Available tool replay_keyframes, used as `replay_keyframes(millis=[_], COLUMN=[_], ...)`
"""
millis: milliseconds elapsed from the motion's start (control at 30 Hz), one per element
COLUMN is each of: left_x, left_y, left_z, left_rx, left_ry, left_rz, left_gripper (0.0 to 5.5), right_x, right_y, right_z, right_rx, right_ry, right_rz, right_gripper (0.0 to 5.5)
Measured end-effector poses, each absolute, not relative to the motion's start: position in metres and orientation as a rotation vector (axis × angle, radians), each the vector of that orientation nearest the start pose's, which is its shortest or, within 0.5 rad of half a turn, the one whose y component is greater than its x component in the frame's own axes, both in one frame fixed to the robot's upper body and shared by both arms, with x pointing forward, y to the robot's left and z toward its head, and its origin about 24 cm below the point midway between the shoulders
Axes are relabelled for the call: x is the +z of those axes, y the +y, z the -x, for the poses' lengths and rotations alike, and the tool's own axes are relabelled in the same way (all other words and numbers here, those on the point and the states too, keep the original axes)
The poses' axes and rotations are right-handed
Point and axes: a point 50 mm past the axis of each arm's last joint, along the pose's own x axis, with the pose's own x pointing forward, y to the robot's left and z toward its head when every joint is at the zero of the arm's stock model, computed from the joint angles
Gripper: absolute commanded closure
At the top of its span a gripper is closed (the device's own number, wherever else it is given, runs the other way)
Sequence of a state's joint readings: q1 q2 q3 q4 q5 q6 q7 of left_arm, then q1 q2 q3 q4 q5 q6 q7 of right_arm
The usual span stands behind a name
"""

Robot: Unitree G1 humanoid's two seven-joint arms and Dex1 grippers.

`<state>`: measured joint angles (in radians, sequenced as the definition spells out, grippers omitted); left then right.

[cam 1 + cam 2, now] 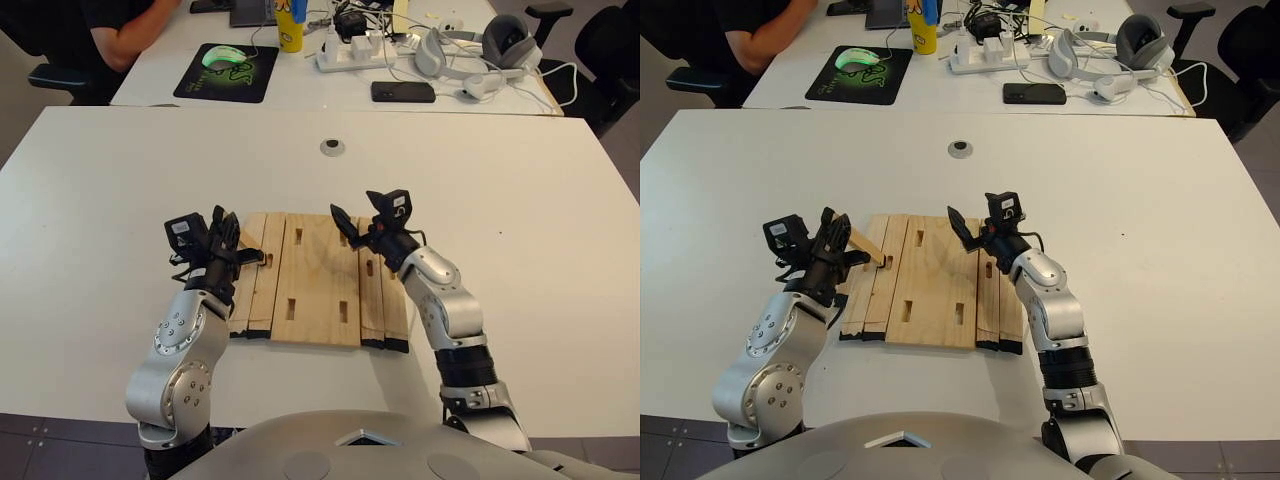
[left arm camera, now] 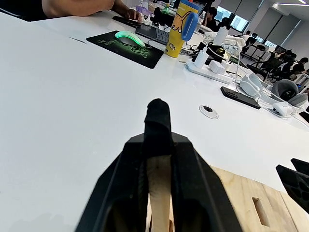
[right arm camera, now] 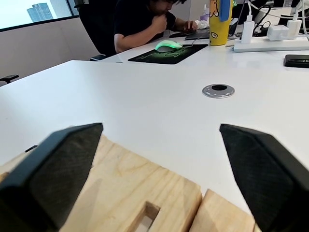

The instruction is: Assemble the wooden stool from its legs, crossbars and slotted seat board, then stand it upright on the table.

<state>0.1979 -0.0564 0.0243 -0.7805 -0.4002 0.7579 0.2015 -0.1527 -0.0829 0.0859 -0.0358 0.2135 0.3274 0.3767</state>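
The slotted seat board (image 1: 318, 280) lies flat on the white table (image 1: 520, 250) in front of me. Wooden strips with black ends lie against its left side (image 1: 252, 290) and its right side (image 1: 385, 305). My left gripper (image 1: 226, 244) sits at the board's far left corner, shut on a thin wooden crossbar (image 1: 868, 245) that points toward the board. In the left wrist view this crossbar (image 2: 159, 193) is pinched between the black fingers (image 2: 193, 174) and ends in a black tip. My right gripper (image 1: 356, 214) hovers open over the board's far right part, with nothing between its fingers (image 3: 53, 164).
A round cable grommet (image 1: 332, 147) is set in the table beyond the board. The desk behind carries a mouse pad (image 1: 227, 71), a yellow cup (image 1: 290, 28), a phone (image 1: 403, 92), a power strip and a headset (image 1: 500, 45).
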Motion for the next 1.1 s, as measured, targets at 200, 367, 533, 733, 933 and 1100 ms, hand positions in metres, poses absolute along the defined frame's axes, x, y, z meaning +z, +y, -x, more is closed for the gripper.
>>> replay_keyframes(millis=[200, 367, 533, 733, 933, 1100], left_x=[0.103, 0.102, 0.100, 0.100, 0.102, 0.104], left_y=[0.144, 0.140, 0.139, 0.141, 0.141, 0.137], left_z=[-0.196, -0.197, -0.197, -0.200, -0.204, -0.207], left_rx=[0.035, 0.018, -0.010, -0.043, -0.083, -0.126], left_ry=[0.177, 0.175, 0.184, 0.191, 0.195, 0.194], left_rz=[0.351, 0.355, 0.351, 0.327, 0.266, 0.175], left_gripper=[5.07, 5.07, 5.07, 5.07, 5.07, 5.07], right_x=[0.060, 0.060, 0.060, 0.060, 0.062, 0.067], right_y=[-0.109, -0.109, -0.108, -0.109, -0.108, -0.106], right_z=[-0.274, -0.275, -0.275, -0.273, -0.273, -0.273], right_rx=[0.553, 0.557, 0.556, 0.548, 0.544, 0.537], right_ry=[0.139, 0.137, 0.137, 0.139, 0.134, 0.115], right_rz=[-0.130, -0.130, -0.132, -0.134, -0.134, -0.141], right_gripper=[1.02, 1.02, 1.02, 1.02, 1.02, 1.02])
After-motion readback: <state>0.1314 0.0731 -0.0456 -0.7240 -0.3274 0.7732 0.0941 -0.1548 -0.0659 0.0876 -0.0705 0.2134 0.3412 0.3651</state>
